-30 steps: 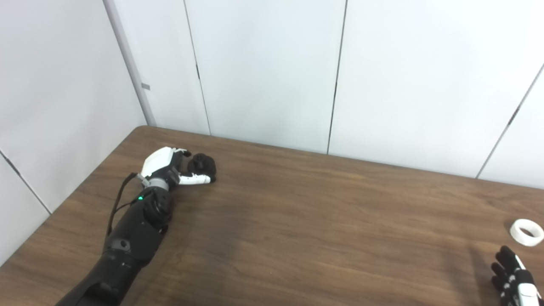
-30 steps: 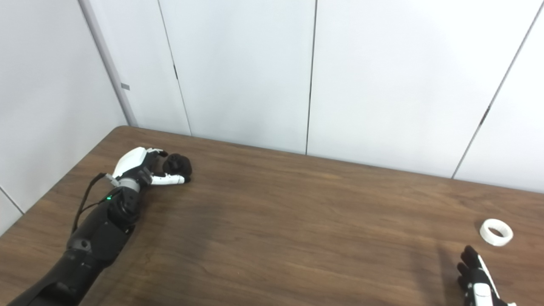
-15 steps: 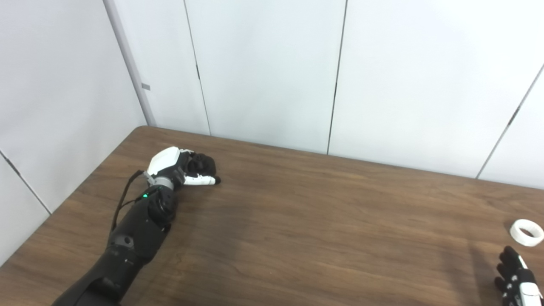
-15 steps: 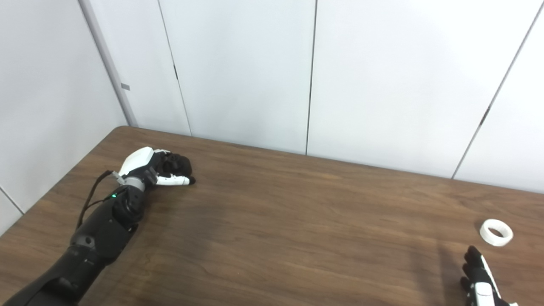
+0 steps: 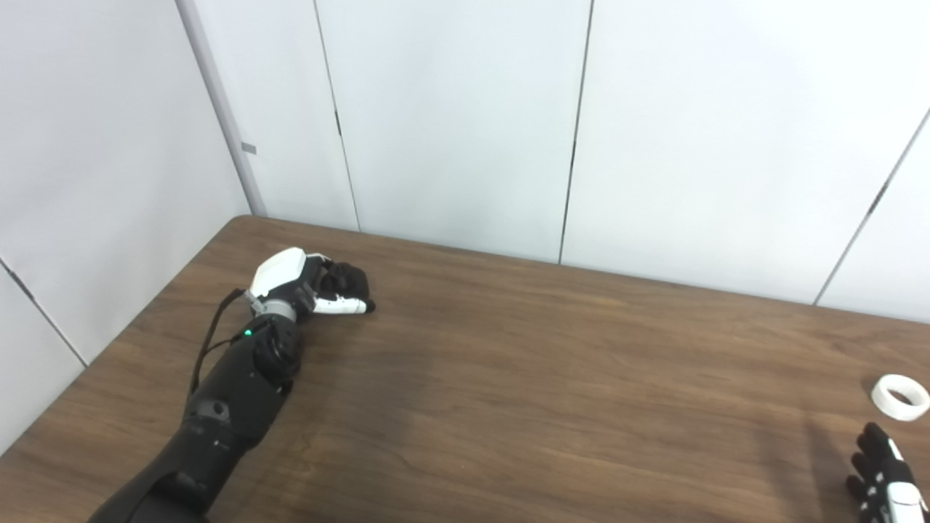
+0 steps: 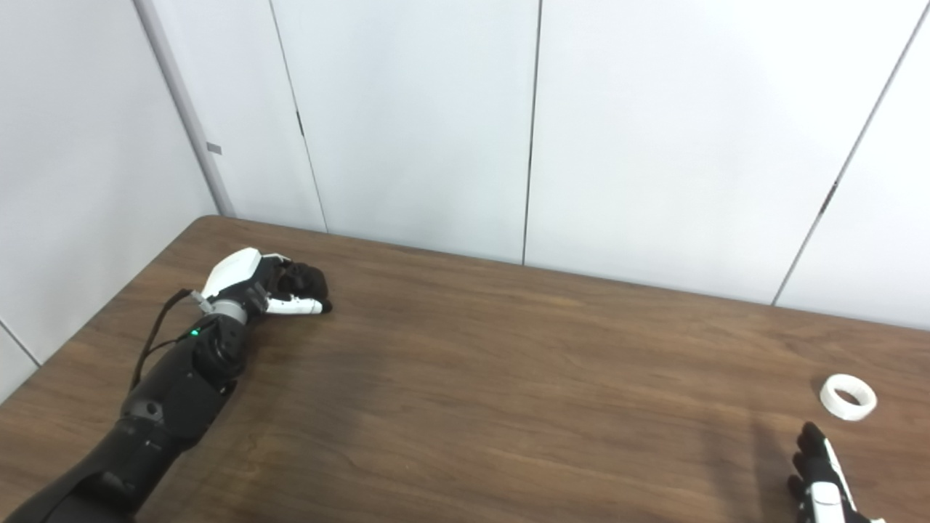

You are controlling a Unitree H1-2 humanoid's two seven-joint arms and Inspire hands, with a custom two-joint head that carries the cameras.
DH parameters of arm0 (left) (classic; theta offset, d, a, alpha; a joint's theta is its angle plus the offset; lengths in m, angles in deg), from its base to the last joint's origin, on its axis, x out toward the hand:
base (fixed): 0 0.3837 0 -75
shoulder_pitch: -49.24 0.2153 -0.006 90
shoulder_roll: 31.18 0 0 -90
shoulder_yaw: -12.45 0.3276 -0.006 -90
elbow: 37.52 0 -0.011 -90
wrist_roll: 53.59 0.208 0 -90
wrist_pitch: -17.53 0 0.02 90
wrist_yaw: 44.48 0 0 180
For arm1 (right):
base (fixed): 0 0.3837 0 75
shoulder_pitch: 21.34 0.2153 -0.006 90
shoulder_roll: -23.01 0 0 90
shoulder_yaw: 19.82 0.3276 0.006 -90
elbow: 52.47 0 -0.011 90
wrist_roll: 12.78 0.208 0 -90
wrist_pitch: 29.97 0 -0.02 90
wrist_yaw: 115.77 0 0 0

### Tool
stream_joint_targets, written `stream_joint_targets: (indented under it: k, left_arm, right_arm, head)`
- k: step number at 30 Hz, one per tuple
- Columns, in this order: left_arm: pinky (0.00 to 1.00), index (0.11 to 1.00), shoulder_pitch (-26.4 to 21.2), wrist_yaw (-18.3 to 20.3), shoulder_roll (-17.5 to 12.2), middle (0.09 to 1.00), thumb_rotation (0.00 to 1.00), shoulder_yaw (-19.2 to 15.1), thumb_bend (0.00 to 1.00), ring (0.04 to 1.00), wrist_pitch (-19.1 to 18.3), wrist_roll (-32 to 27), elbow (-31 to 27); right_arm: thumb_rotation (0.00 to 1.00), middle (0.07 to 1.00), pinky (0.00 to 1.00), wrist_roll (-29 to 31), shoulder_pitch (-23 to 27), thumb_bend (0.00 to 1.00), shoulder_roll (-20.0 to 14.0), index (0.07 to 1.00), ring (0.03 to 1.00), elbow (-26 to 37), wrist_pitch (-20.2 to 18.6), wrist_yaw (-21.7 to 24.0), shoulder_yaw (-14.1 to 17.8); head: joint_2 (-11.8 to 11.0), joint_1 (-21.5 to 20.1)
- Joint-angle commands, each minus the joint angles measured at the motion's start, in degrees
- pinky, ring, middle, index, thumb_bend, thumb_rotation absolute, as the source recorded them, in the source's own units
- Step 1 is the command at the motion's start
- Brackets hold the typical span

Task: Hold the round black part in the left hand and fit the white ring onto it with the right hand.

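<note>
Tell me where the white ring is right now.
The white ring lies flat on the wooden table at the far right of both eye views, just beyond the right hand and untouched by it, far across from the left hand.

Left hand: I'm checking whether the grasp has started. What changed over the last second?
The left hand closed its fingers over the round black part, which now sits partly covered in its grip on the table. The right hand stayed near the white ring, which lies untouched.
</note>
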Motion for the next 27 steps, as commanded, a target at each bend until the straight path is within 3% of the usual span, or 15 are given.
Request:
stream_joint_targets:
  k: [1,9,15,19,20,22,27]
  left_arm:
    - [1.00,0.781,-2.35,-0.95,-1.80,0.920,0.44,-0.27,0.96,0.989,0.08,0.30,-0.86]
    - [1.00,0.766,-2.42,-1.14,-1.86,0.903,0.41,-0.42,0.95,0.982,-0.59,0.33,-0.64]
    - [1.00,0.720,-2.67,-1.30,-1.88,0.879,0.31,0.13,0.90,0.974,-0.24,0.58,-0.08]
    - [1.00,0.644,-3.06,-3.31,-1.21,0.849,0.21,0.04,0.86,0.951,0.00,0.75,1.05]
    - [1.00,0.570,-3.16,-4.34,-0.78,0.834,0.14,-0.30,0.70,0.939,0.14,0.55,1.45]
    - [1.00,0.505,-3.30,-5.92,-0.21,0.813,0.08,-0.77,0.56,0.926,0.63,0.20,2.16]
    - [1.00,0.483,-3.28,-7.55,0.20,0.792,0.05,-1.06,0.52,0.915,1.81,-0.38,2.74]
  right_arm:
    - [1.00,0.999,1.00,0.22,0.59,0.26,-0.50,1.000,1.000,2.34,0.76,0.02,0.55]
    - [1.00,0.998,1.00,0.50,0.68,0.22,-0.39,1.000,1.000,2.78,0.36,-0.05,0.67]
    - [1.00,0.995,1.00,0.17,1.07,0.25,-0.73,0.996,1.000,2.62,-0.24,-0.10,0.77]
    - [1.00,0.980,1.00,-0.38,1.37,0.27,-0.74,0.984,0.990,2.34,-0.11,-0.45,0.97]
    - [1.00,0.978,1.00,-0.36,1.43,0.27,-0.85,0.983,0.989,2.33,-0.15,-0.33,0.99]
    - [1.00,0.982,1.00,-0.32,1.44,0.28,-1.15,0.987,0.995,2.38,-0.36,0.00,1.01]
    - [1.00,0.979,1.00,0.33,1.50,0.29,-1.29,0.986,0.993,2.72,-0.26,0.29,1.38]
  head:
    - [0.06,0.08]
    - [0.30,0.18]
    - [0.33,0.19]
    - [0.28,0.16]
    - [0.23,0.11]
    - [0.20,0.14]
    - [0.15,0.28]
